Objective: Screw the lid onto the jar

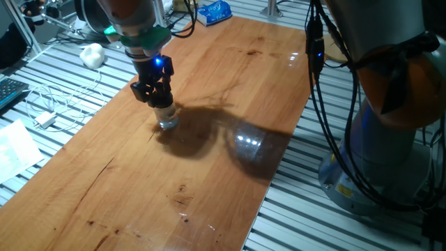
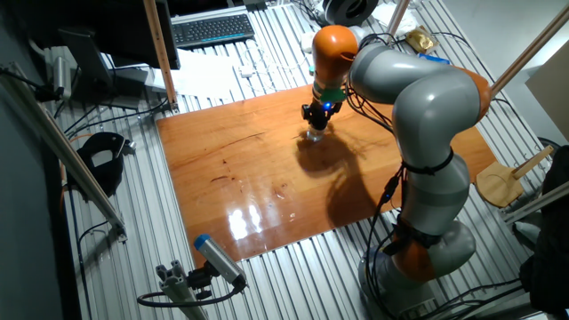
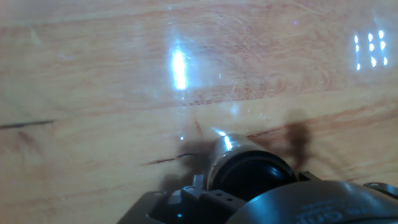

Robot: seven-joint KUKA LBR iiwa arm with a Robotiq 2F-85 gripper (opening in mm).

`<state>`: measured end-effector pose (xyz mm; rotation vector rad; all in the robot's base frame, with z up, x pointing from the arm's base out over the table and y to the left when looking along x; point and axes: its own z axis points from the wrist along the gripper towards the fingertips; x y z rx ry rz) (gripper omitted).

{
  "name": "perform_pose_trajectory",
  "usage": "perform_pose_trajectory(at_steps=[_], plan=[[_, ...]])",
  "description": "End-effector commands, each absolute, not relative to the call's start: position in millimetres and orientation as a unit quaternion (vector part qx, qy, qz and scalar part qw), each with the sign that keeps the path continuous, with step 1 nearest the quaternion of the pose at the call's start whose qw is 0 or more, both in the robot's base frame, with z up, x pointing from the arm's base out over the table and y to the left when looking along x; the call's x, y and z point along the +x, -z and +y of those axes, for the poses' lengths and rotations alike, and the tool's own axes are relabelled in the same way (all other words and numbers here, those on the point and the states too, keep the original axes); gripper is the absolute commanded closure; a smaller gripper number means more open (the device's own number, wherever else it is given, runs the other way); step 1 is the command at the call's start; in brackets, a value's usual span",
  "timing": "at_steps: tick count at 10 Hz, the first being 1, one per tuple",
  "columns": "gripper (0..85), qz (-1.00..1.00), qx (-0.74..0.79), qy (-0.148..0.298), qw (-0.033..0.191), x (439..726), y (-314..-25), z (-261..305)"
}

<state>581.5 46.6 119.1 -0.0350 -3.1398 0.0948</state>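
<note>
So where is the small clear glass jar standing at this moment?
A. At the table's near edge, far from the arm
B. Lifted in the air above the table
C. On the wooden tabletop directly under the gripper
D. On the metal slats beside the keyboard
C: the small clear glass jar rests on the wooden tabletop, with the gripper right above it.

Standing upright on the table (image 1: 209,104), toward its far left part in one fixed view: the jar (image 1: 166,118); sitting directly above it, the gripper (image 1: 159,97), reaching straight down; lying off the table's far left corner, on the slatted bench, a white lump (image 1: 92,54); lying beyond the far edge, a blue packet (image 1: 214,12); resting behind the table in the other fixed view, a keyboard (image 2: 212,29); rising right of the table, the arm's base (image 2: 418,249).
</note>
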Motion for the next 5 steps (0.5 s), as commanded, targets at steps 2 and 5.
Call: perform_pose_trajectory(at_steps=[2, 5], plan=[[17.0, -0.999, 0.036, -0.036, -0.005, 583.9, -121.0, 45.8], [17.0, -0.996, 0.083, -0.041, -0.012, 584.9, -120.7, 45.5]])
